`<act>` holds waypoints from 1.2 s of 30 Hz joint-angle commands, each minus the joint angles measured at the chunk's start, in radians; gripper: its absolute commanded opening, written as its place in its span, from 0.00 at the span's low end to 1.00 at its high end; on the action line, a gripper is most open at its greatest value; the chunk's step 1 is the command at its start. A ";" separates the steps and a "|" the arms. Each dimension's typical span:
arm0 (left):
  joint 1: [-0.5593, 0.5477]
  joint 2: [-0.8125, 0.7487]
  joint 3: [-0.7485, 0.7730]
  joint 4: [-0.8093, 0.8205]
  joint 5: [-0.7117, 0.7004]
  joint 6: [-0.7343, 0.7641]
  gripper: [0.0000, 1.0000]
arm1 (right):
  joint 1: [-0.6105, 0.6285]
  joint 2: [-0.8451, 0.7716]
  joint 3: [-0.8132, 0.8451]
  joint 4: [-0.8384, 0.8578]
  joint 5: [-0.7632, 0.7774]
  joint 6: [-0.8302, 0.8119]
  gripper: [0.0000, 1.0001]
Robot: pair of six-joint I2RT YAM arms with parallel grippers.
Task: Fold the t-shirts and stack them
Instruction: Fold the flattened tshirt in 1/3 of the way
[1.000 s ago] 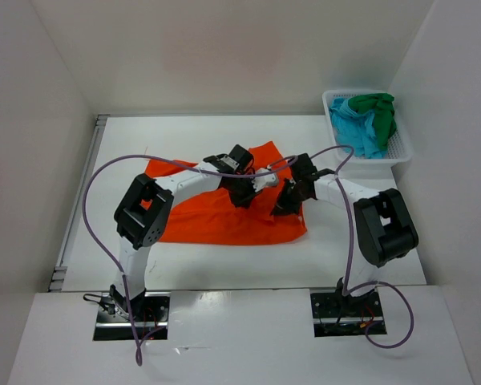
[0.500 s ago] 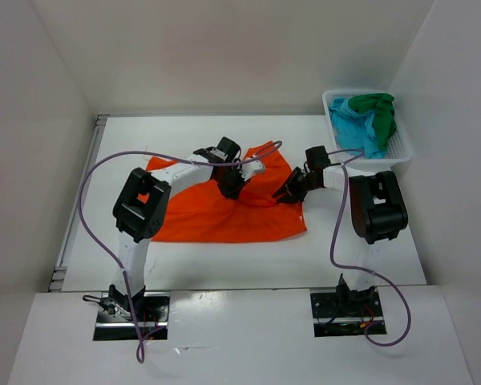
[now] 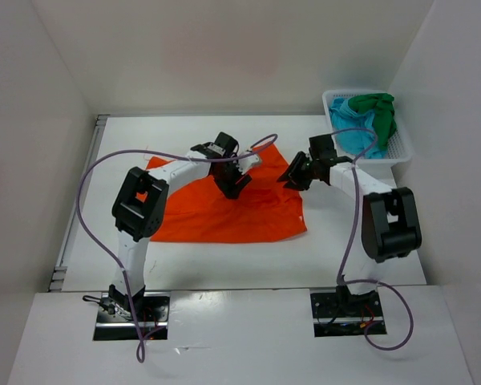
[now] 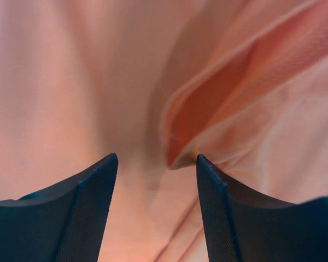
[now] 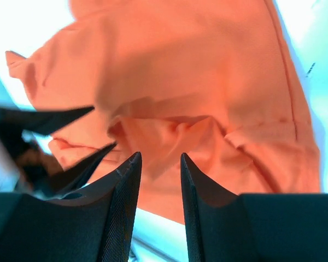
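The bright orange t-shirt (image 3: 224, 216) lies spread and partly folded on the white table, with a raised fold ridge (image 4: 208, 103) in the left wrist view. My left gripper (image 3: 236, 188) (image 4: 156, 158) hovers open just over the shirt's middle back part, nothing between its fingers. My right gripper (image 3: 293, 176) (image 5: 159, 155) stands open above the shirt's back right corner, apart from the orange cloth (image 5: 197, 71). The dark green t-shirt (image 3: 378, 108) and the turquoise t-shirt (image 3: 357, 130) sit crumpled in the basket.
The white mesh basket (image 3: 387, 160) stands at the back right against the side wall. White walls close in the table on three sides. Purple cables arc over both arms. Bare table (image 3: 361, 241) shows to the right of the orange shirt.
Both grippers have opened and let go of the orange shirt. The cloth still has a raised fold. The right arm has swung back and to the right; the left has shifted slightly back.
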 commanded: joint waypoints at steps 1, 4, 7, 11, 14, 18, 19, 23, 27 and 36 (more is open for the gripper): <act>0.020 -0.030 0.045 -0.003 -0.041 -0.027 0.69 | 0.046 -0.139 0.035 -0.082 0.157 -0.094 0.40; 0.030 -0.021 0.070 -0.016 -0.051 -0.038 0.70 | 0.057 -0.175 -0.005 -0.106 0.157 -0.094 0.40; 0.030 -0.021 0.085 -0.029 -0.083 -0.038 0.71 | 0.057 -0.198 -0.040 -0.145 0.178 -0.082 0.40; 0.092 -0.064 0.108 -0.073 -0.045 -0.076 0.80 | 0.057 -0.245 -0.080 -0.257 0.261 -0.017 0.46; 0.163 -0.124 0.096 -0.105 -0.021 -0.095 0.84 | 0.057 -0.333 -0.171 -0.281 0.301 0.033 0.58; 0.255 -0.219 -0.043 -0.138 -0.064 -0.086 0.89 | 0.075 -0.412 -0.315 -0.281 0.265 0.124 0.61; 0.281 -0.239 -0.080 -0.153 -0.064 -0.085 0.89 | 0.085 -0.429 -0.329 -0.281 0.254 0.136 0.61; 0.457 -0.346 -0.266 -0.184 -0.064 -0.073 0.91 | 0.117 -0.454 -0.384 -0.292 0.275 0.202 0.61; 0.638 -0.428 -0.426 -0.184 -0.139 -0.021 0.93 | 0.117 -0.497 -0.433 -0.324 0.315 0.262 0.49; 0.734 -0.457 -0.602 -0.153 -0.210 -0.003 1.00 | 0.068 -0.428 -0.450 -0.327 0.341 0.254 0.32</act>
